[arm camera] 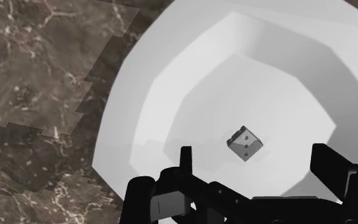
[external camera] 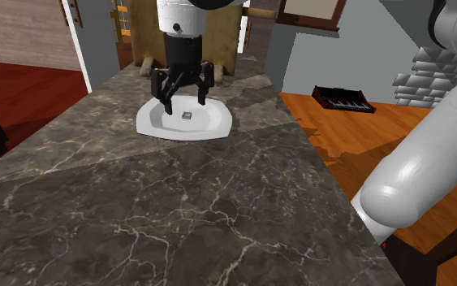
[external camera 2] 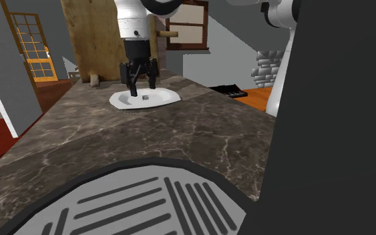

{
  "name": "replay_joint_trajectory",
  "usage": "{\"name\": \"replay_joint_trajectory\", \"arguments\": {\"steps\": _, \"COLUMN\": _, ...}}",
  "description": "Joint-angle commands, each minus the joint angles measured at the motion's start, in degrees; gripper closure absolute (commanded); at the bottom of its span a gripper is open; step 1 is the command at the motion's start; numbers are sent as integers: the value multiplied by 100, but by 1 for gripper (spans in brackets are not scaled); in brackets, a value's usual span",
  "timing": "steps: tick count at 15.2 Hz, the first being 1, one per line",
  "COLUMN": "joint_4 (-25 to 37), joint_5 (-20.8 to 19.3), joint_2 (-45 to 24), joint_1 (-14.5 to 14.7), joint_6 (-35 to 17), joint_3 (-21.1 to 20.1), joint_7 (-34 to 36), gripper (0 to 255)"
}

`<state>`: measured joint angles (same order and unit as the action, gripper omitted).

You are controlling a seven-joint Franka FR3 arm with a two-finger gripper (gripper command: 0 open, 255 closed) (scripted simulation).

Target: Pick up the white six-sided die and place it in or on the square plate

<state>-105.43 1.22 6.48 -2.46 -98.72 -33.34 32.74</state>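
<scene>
Dark marble counter point(external camera: 178, 203) carries a white plate point(external camera: 218, 130); the grey die point(external camera: 187, 116) lies inside, my claw point(external camera: 184, 104) hanging released right above it. Placing looks done; next I'd lift clear.

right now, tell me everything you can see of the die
The die is a small cube, drawn light grey, with dark pips on the faces that show. It lies loose on the flat middle of the white plate, touching nothing else. The gripper hangs just above it, fingers open and clear of it.
</scene>
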Motion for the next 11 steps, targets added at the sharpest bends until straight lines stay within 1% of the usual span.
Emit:
{"name": "replay_joint_trajectory", "arguments": {"steps": 1, "joint_4": 317, "joint_5": -12, "joint_2": -20, "joint_1": 1, "joint_6": 301, "joint_3": -5, "joint_7": 15, "gripper": 0}}
{"name": "replay_joint_trajectory", "arguments": {"steps": 3, "joint_4": 734, "joint_5": -51, "joint_2": -94, "joint_1": 4, "joint_6": 656, "joint_3": -21, "joint_7": 46, "gripper": 0}}
{"name": "replay_joint_trajectory", "arguments": {"steps": 11, "joint_4": 732, "joint_5": -51, "joint_2": -93, "joint_1": 4, "joint_6": 655, "joint_3": -21, "joint_7": 46, "gripper": 0}}
